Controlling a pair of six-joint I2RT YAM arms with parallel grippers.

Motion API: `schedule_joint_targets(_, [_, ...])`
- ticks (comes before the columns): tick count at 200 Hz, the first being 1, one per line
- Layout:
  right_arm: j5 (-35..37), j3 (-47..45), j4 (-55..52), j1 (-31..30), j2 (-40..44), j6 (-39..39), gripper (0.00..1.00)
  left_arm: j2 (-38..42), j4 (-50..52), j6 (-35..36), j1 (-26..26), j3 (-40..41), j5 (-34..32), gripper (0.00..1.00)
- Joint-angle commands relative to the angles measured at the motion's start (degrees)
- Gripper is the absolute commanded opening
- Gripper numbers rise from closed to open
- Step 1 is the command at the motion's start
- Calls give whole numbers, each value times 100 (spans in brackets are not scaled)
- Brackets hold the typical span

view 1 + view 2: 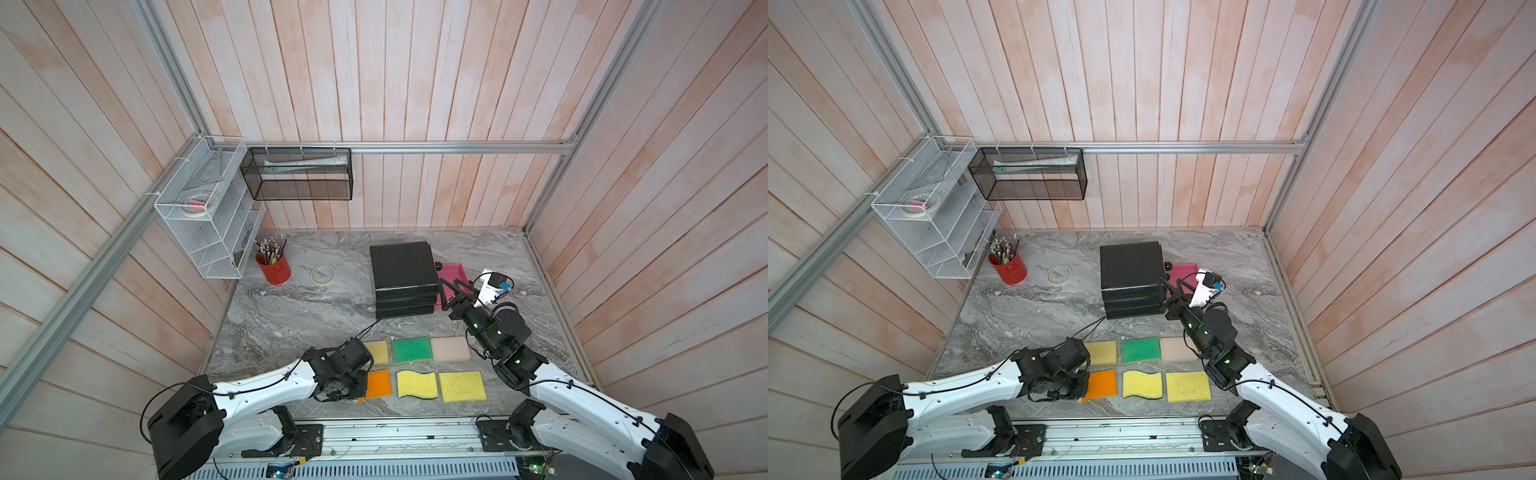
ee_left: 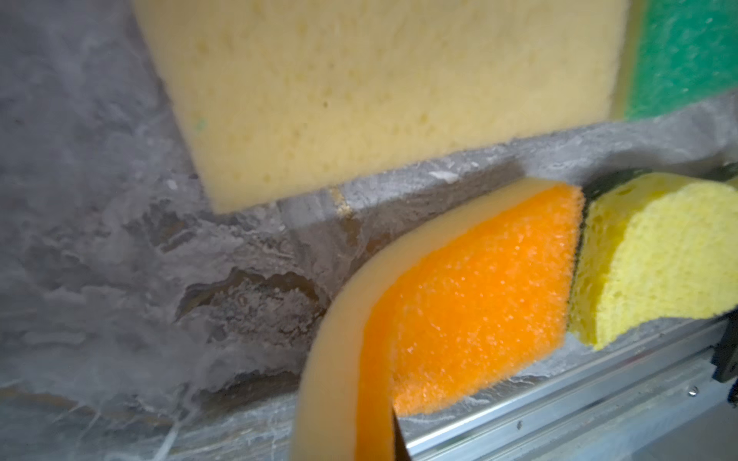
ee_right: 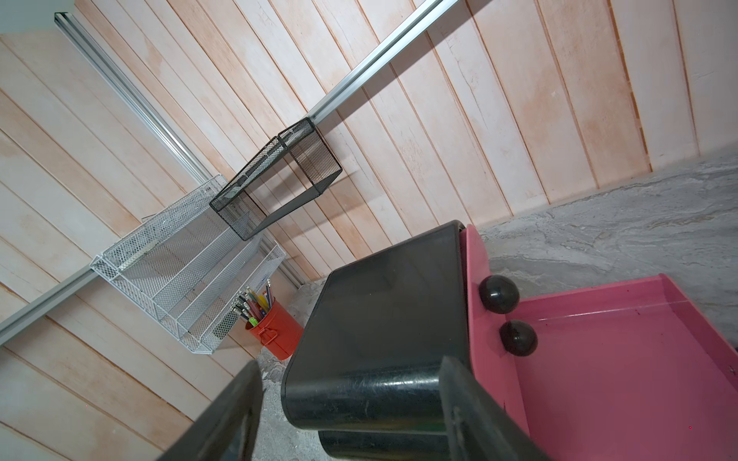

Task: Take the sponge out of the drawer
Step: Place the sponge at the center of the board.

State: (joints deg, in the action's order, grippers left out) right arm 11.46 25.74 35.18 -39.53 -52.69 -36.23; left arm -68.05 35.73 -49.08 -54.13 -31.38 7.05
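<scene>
Six sponges (image 1: pixel 411 350) are lying out. One drawer unit (image 1: pixel 404 266) and one red pen cup (image 1: pixel 275 270) are standing behind them. Two mesh racks (image 1: pixel 299 174) are hanging above.

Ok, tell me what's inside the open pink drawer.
The pink drawer shows only bare floor, nothing on it. The right end effector covers part of it in both top views.

1. The left arm (image 1: pixel 257 390) has a smooth white shell, with black blocky housings at its shoulder and wrist joints.
2. The right arm (image 1: pixel 582 399) is built alike: white shell, black joints.
3. A thin black cable (image 1: pixel 249 390) runs along each shell, held by clips.
4. Small green lights (image 1: pixel 516 360) glow on the right arm's joints.
5. The right gripper (image 1: pixel 449 284) has thin black fingers; behind it sits a white mount with a blue tab (image 1: pixel 505 286).
6. Black base plates (image 1: pixel 307 436), dotted with screws, sit on a silver rail (image 1: pixel 395 432).
</scene>
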Motion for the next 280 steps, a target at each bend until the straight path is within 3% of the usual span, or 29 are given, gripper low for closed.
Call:
schedule_joint_targets(1, [-82, -78, 145, 41, 22, -85, 72, -146, -115, 117, -7, 147, -50, 4])
schedule_joint_targets(11, [-90, -76, 145, 50, 6, -95, 71, -137, -94, 150, -168, 169, -63, 5])
schedule_joint_targets(51, [-104, -68, 172, 57, -45, -139, 72, -130, -58, 171, -230, 197, -96, 21])
schedule_joint_targets(99, [-116, -76, 200, 66, -84, -156, 72, -8, 303, 93, -238, 157, -406, 23])
schedule_joint_targets(115, [-114, -86, 217, 77, -92, -157, 72, 36, 327, 73, -247, 159, -410, 33])
schedule_joint_targets(221, [-151, -105, 237, 132, -129, -174, 72, 91, 530, 67, -308, -12, -625, 39])
schedule_joint_targets(280, [-175, -64, 209, 171, -197, -148, 72, 480, 866, 67, -345, -346, -864, 47])
